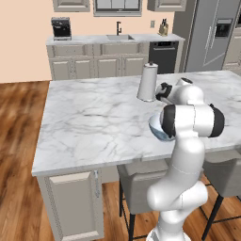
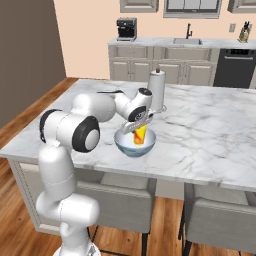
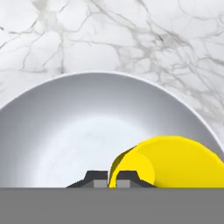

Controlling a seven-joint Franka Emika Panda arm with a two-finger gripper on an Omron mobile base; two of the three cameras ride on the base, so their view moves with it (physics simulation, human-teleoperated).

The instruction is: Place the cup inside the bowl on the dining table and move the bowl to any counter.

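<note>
White marble dining table spreads bare around the bowl, which sits near its front edge. Over the bowl, the gripper is clenched on the cup's rim.

Even, bright, flat rendered light all round, no glare anywhere. The big white grey-veined marble island top reads clean, with only a faint soft shade beneath the round white-inside, blue-grey bowl. In the hand view that bowl's interior shades gently grey. Distant cabinets look soft and low-resolution.
</note>
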